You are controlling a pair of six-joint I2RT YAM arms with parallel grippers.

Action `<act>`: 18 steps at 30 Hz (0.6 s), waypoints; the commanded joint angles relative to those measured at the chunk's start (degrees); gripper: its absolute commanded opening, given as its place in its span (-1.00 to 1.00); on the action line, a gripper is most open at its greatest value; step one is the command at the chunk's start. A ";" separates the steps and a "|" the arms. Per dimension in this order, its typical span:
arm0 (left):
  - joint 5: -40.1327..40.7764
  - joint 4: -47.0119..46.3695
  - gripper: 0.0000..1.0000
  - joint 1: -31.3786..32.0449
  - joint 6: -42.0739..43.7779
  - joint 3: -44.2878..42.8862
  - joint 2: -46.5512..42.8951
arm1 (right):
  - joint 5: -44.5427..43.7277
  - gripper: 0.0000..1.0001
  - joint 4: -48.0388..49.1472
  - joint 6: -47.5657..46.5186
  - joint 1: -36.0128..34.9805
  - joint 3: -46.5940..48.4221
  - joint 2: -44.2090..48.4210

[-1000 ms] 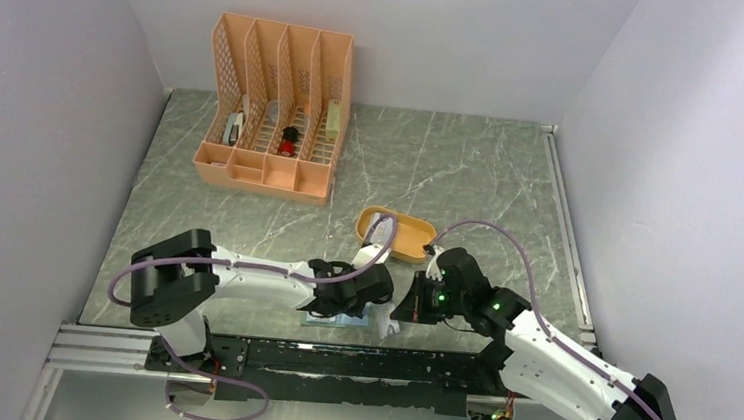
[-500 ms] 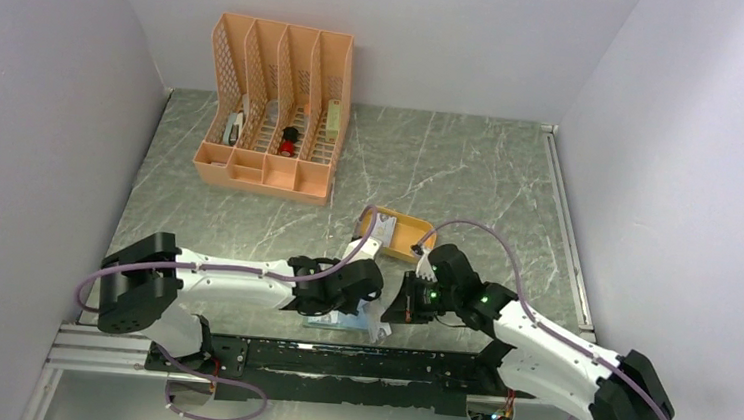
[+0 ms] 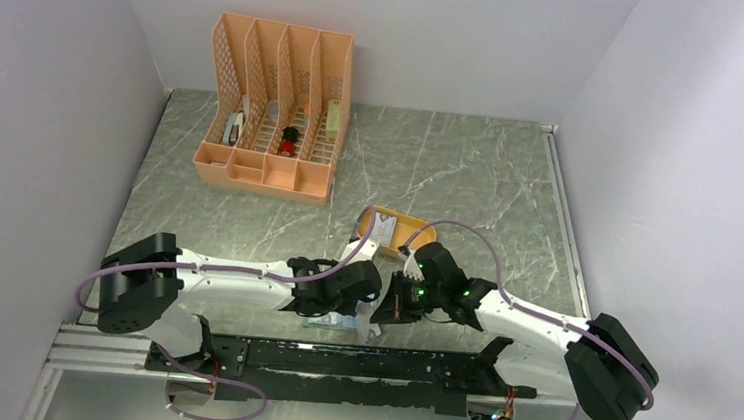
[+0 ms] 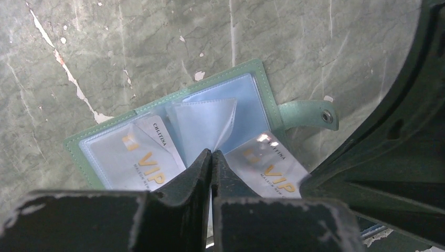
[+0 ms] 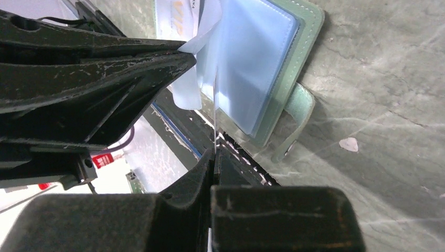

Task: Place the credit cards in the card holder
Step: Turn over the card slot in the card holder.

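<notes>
Both arms stretch low and inward, wrists tipped down, fingertips almost meeting in the middle. The left gripper (image 4: pixel 211 155) is pressed fully closed, while the right gripper (image 5: pixel 215 157) pinches a card (image 4: pixel 273 169) — edge-on between its fingers.

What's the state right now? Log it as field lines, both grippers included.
card holder: open flat on the table, snap tab out sideways
sleeved card: VIP card inside one pocket
left gripper: shut on clear sleeve, holding it raised
right gripper: shut on held card, beside the raised sleeve
yellow tray: behind the grippers
peach organizer: back left of the table
</notes>
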State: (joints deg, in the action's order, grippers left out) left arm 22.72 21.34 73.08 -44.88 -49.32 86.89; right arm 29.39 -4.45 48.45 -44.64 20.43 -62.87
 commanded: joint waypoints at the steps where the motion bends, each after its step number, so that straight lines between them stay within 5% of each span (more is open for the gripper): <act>1: 0.57 0.70 -0.79 0.05 -0.62 0.27 -2.00 | 1.54 -1.00 4.18 0.32 -1.49 0.91 -2.46; 9: 1.33 2.33 -0.38 0.05 -0.82 0.48 -4.84 | 0.78 -1.00 8.35 1.73 -3.14 1.74 -3.47; 18: 3.40 5.60 -0.19 0.05 -1.93 1.26 -8.95 | -0.69 -1.00 9.53 2.35 -4.40 3.45 -4.89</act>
State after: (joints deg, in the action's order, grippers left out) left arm 23.46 24.01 73.08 -45.78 -48.90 80.55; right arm 29.58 2.92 50.37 -48.14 21.76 -66.83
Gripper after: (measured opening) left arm 0.390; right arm 0.010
